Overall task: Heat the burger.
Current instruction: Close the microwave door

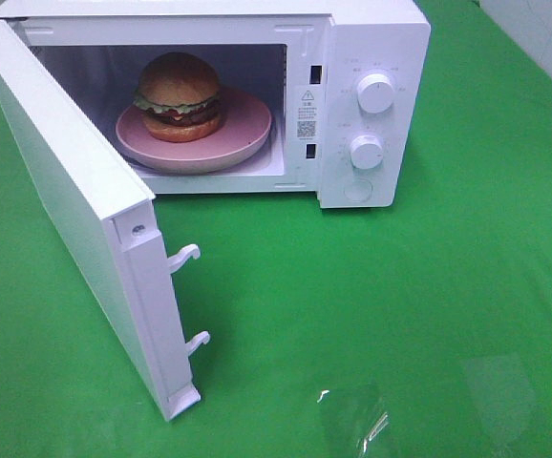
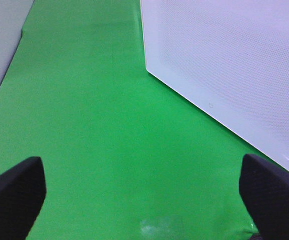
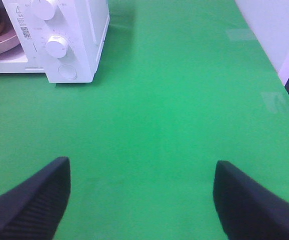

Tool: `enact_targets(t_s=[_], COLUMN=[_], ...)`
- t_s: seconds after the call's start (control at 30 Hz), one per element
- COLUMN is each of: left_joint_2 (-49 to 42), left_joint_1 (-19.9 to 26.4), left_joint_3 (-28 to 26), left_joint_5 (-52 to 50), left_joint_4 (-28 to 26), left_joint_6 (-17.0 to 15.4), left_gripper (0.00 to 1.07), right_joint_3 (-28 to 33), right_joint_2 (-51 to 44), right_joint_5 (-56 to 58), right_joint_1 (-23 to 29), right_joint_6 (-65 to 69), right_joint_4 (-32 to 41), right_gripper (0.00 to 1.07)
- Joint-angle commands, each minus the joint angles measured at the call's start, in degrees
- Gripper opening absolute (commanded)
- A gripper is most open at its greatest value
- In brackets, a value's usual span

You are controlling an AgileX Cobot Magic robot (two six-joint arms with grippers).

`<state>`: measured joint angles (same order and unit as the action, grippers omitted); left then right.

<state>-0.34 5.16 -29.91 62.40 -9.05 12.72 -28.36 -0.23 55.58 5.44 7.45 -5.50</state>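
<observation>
Looking into the microwave [image 1: 391,57], which stands at the far edge of the green worktop [image 1: 400,315] with its door [image 1: 66,191] swung wide, I see the burger [image 1: 179,95] sitting on a pink plate [image 1: 249,141] inside the cavity. I judge it light and soft, a stack of layers that could slide apart under a glossy top bun likely to slip, so I would take the stiffer plate by its rim, or else pinch low across both buns. A sticker [image 1: 307,110] on the frame beside the cavity carries a warning triangle and a QR code; its text, and the print around the upper dial [image 1: 375,93] and lower dial [image 1: 365,151], is too small to read — no brand visible. The left gripper [image 2: 143,195] and the right gripper [image 3: 143,200] both hang spread and empty above the worktop.
</observation>
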Motion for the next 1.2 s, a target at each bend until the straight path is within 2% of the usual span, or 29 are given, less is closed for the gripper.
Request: enact_targets(t_s=[0.03, 0.9, 1.03, 1.2], left_joint_2=[-0.9, -0.9, -0.8, 0.7], left_joint_1=[-0.3, -0.3, -0.3, -0.3], left_joint_3=[0.1, 0.1, -1.4, -1.4], left_joint_5=[-0.8, -1.0, -7.0, -9.9], left_joint_4=[-0.3, -0.5, -0.2, 0.1], left_joint_6=[-0.1, -0.2, -4.1, -4.2], left_gripper=[0.98, 0.98, 0.95, 0.89], right_joint_3=[0.1, 0.1, 0.1, 0.1], right_joint_2=[-1.5, -1.5, -1.5, -1.5], right_joint_5=[-0.4, -0.4, -0.4, -0.4], right_joint_1=[-0.2, -0.2, -0.2, -0.2], right_joint_6=[-0.2, -0.2, -0.2, -0.2], right_joint_4=[0.1, 0.1, 0.1, 0.1], right_gripper=[0.76, 0.76, 0.76, 0.76])
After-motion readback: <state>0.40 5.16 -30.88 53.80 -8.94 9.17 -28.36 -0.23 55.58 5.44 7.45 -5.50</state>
